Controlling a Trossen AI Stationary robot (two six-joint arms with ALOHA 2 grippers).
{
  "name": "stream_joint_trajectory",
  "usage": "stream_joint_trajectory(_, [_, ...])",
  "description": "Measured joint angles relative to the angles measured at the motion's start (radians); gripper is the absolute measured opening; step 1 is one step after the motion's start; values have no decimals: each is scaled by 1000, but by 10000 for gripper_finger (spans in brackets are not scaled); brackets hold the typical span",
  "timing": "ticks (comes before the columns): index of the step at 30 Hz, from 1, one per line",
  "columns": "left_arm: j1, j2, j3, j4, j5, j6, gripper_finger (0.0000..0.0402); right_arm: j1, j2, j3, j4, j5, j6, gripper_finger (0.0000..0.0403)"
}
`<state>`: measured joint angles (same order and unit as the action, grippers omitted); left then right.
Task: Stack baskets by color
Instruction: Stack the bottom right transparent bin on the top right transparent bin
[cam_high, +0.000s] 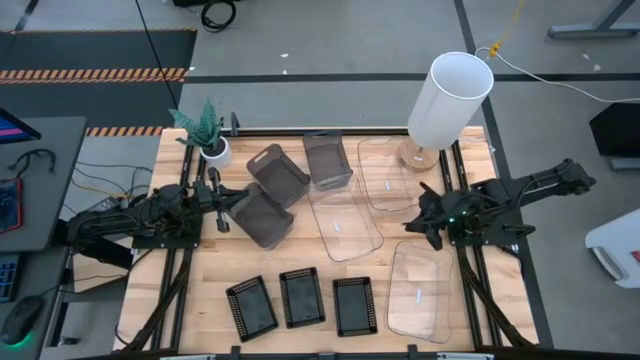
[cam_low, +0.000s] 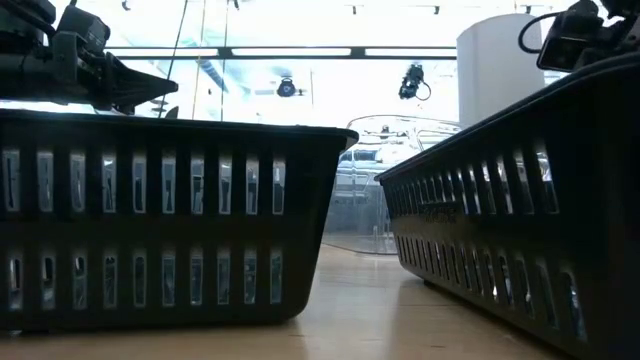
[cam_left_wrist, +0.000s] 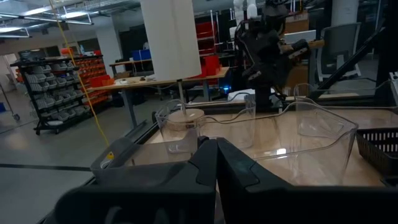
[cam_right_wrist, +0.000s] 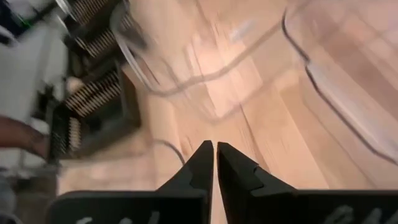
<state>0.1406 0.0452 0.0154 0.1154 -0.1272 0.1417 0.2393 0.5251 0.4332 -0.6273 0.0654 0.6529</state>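
Three smoky-grey baskets (cam_high: 262, 215) (cam_high: 278, 175) (cam_high: 327, 160) stand at the table's far middle. The first two touch, and the second is tilted. Three clear baskets (cam_high: 345, 220) (cam_high: 385, 172) (cam_high: 418, 292) lie on the right half. Three black mesh baskets (cam_high: 251, 306) (cam_high: 301, 297) (cam_high: 353, 305) sit in a row near the front edge. My left gripper (cam_high: 218, 207) (cam_left_wrist: 216, 163) is shut, level, beside the nearest grey basket. My right gripper (cam_high: 412, 226) (cam_right_wrist: 215, 152) is shut and slants down above bare wood between two clear baskets.
A tall white cylinder (cam_high: 450, 100) stands at the far right and a small potted plant (cam_high: 208, 135) at the far left. Bare wood lies in the table's middle (cam_high: 330, 265). In the low view, two black mesh baskets (cam_low: 150, 220) (cam_low: 520, 230) fill the foreground.
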Motion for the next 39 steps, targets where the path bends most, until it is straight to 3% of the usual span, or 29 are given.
stream_joint_trajectory(17, [0, 0, 0, 0, 0, 0, 7, 140, 394, 338, -384, -34, 70, 148])
stream_joint_trajectory(39, [0, 0, 0, 0, 0, 0, 7, 187, 749, 397, -442, -60, 93, 160])
